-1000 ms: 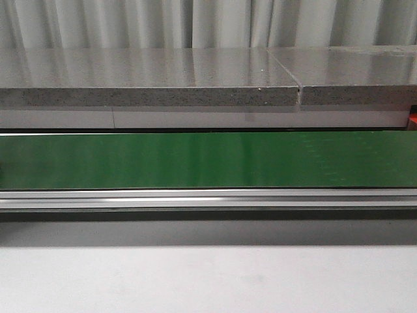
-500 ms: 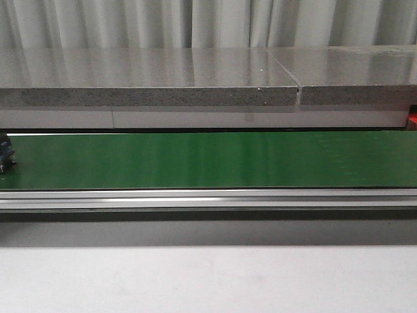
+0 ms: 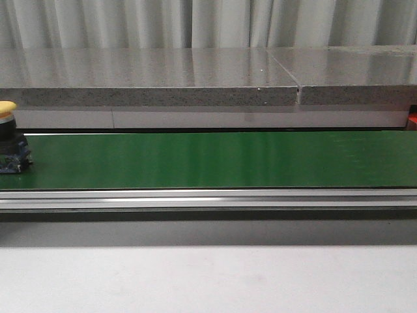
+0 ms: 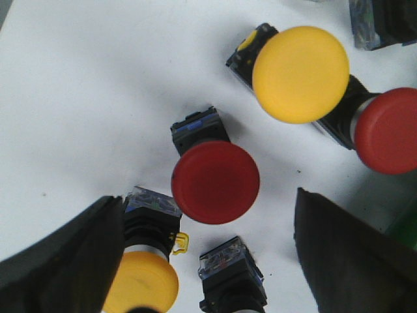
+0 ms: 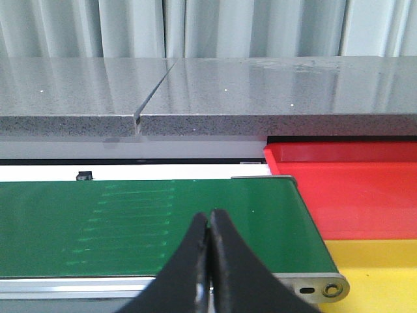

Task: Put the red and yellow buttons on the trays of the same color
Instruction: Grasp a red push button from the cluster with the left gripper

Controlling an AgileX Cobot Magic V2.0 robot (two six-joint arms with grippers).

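a: buttons look like rigid plastic, light, with a smooth domed cap on a blocky dark body. cap probably slick; i'd pinch the squared body under the cap, not the dome

b: where are they?

a: one yellow button (image 3: 8, 109) stands at the far left end of the green belt (image 3: 215, 160), half cut off by the frame edge. the rest lie on the white desk (image 4: 85, 98) under the left arm: a red button (image 4: 215, 181) in the middle, a yellow-capped one (image 4: 300, 74) touching another red (image 4: 386, 130)

b: fingers?

a: left gripper (image 4: 208, 261) fingers spread wide, nothing between them, hanging over the pile. right gripper (image 5: 210, 261) fingers pressed together, empty, facing the belt's end

b: hidden?

a: red tray (image 5: 352, 189) and yellow tray (image 5: 378, 274) only partly in frame. a third yellow cap (image 4: 140, 283) is half behind a left finger; neither arm shows in the front view
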